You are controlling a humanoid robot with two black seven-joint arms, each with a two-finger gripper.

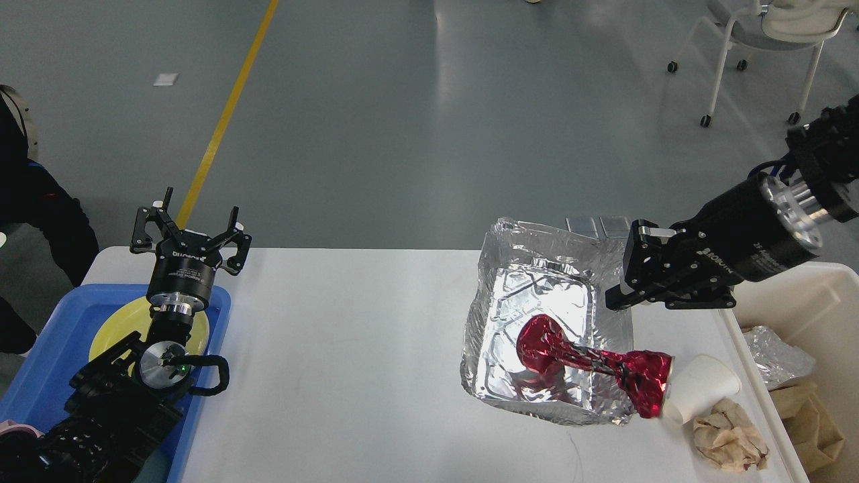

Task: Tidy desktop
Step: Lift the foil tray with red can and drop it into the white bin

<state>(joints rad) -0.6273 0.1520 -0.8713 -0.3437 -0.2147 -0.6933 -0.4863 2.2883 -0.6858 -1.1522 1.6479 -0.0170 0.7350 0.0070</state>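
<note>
The white desktop (369,349) fills the lower view. My right gripper (621,295) is shut on the right rim of a crumpled silver foil tray (537,295). It holds the tray tilted over the desktop's right half. A crushed red can (590,362) lies in the foil tray, its end hanging over the tray's lower right edge and overlapping a white paper cup (701,389) only in view. My left gripper (191,221) is open and empty, raised over the far edge of a blue tray (47,362).
A yellow plate (117,325) lies in the blue tray. Crumpled brown paper (728,436) lies by the cup at the desktop's right front. A cream bin (819,295) at the right holds crumpled foil (772,355). A wheeled chair (765,27) stands far back.
</note>
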